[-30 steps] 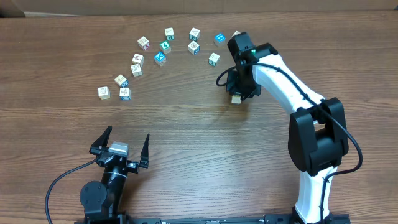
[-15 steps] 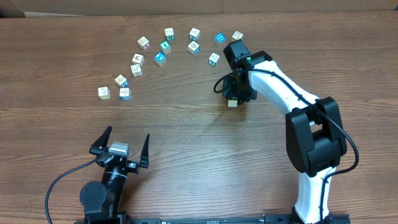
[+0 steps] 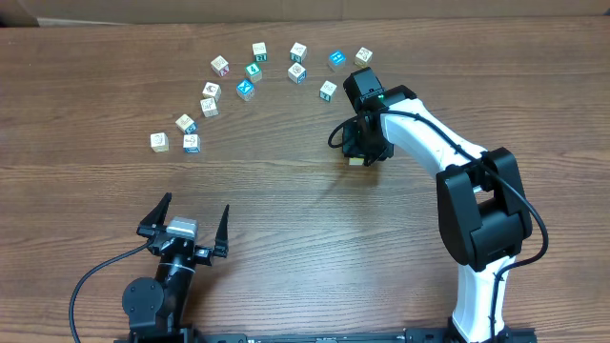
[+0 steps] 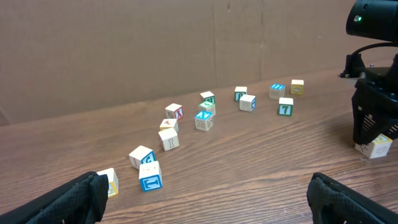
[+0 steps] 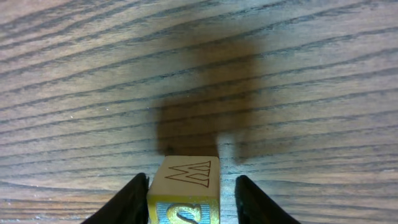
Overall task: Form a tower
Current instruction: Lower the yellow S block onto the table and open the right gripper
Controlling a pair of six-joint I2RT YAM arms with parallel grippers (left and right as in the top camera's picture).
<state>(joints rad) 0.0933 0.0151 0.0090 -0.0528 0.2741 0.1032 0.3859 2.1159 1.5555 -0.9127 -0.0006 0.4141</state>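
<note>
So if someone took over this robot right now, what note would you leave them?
Left tool: wide open, empty, parked near the robot's base.
Right tool: open, jaws straddling one cube that stands on the table.
Done: that cube looks set down as the base.
To do: nothing is stacked on it yet. The loose cubes lie in an arc at the far side, probably to be fetched one at a time.
</note>
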